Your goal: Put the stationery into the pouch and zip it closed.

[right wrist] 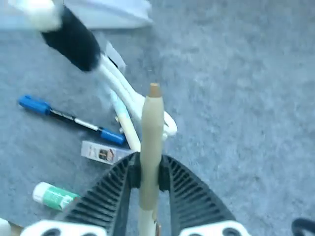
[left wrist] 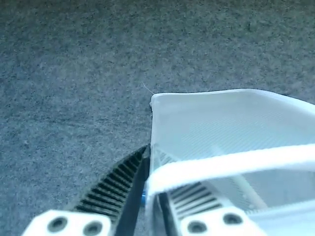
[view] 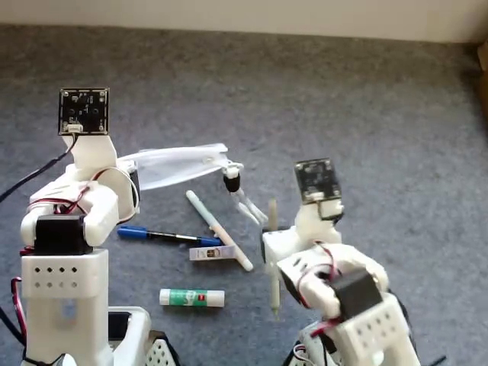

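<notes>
The left hand (left wrist: 147,169) pinches the left end of the translucent white zip pouch (left wrist: 226,132), whose right end is cut off. The right hand (right wrist: 147,164) clamps a beige pen (right wrist: 151,123), its rear end cut off. A blue marker (view: 152,234) and a green-and-white glue stick (view: 192,297) lie between the arms on the grey worktop (view: 381,114).

One clear pouch (view: 179,166). One blue pen (view: 164,235), one white pen (view: 217,227), one beige pen (right wrist: 151,123), three total. One glue stick (view: 192,298), one small box (view: 207,253).
</notes>
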You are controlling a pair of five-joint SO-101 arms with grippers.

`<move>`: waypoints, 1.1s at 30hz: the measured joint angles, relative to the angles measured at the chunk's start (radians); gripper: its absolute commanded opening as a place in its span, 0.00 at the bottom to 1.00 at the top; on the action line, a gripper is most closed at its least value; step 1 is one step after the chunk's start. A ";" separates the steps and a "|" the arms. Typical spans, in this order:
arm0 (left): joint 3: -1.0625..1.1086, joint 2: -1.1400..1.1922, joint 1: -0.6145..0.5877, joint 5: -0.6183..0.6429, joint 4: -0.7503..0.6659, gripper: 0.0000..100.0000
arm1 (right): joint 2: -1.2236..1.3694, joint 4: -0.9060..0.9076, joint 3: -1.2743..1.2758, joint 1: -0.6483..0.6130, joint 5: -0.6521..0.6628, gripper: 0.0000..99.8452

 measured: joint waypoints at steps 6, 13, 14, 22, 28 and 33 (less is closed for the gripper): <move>0.000 0.000 0.000 0.000 0.000 0.01 | -0.025 -0.107 -0.175 -0.018 0.015 0.00; 0.000 0.000 0.000 0.000 0.000 0.01 | -0.025 -0.476 -0.222 -0.144 0.144 0.00; 0.000 0.000 0.000 0.000 0.000 0.01 | -0.025 -0.532 -0.222 -0.161 0.150 0.00; 0.000 0.000 0.000 0.035 0.000 0.01 | -0.009 -0.994 -0.101 -0.207 0.178 0.00; 0.000 0.000 0.000 0.035 0.000 0.01 | 0.149 -1.344 0.018 -0.207 0.305 0.00; 0.000 0.000 -0.002 0.035 0.000 0.01 | 0.224 -1.455 0.041 -0.250 0.315 0.00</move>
